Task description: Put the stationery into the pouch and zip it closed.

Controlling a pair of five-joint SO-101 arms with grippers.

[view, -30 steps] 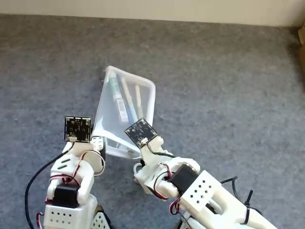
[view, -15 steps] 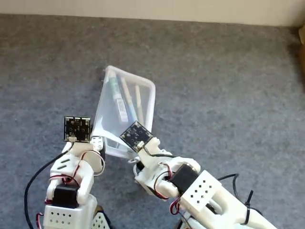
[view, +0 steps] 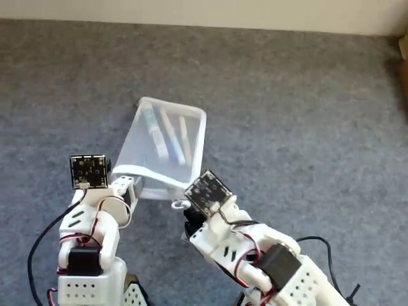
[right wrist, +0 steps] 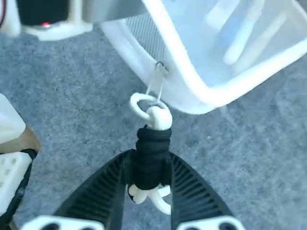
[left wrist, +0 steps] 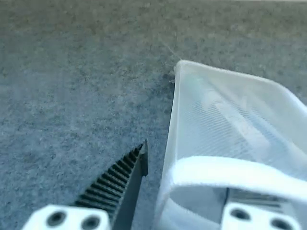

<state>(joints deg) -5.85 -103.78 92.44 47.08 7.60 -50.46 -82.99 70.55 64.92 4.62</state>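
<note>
Translucent white pouch point(view: 135, 150) — 3 pens point(view: 171, 137) inside — right claw point(right wrist: 149, 160) clamped on its black-wrapped zipper pull point(right wrist: 152, 139).

Surroundings: grey, carpet-textured bench point(view: 306, 108).
A pale cream strip point(view: 191, 11) borders its far edge; a brown object point(view: 405, 60), cut off and unidentifiable, sits at one far corner.

Robot workbench here, folks: hobby room or lab, too close to call!
Grey carpet-like mat point(view: 306, 95) runs under and all round the right gripper point(right wrist: 148, 165); white plastic arms point(view: 268, 268) trail bare red and black wires, and far beyond sits a pale wall strip point(view: 255, 11).
</note>
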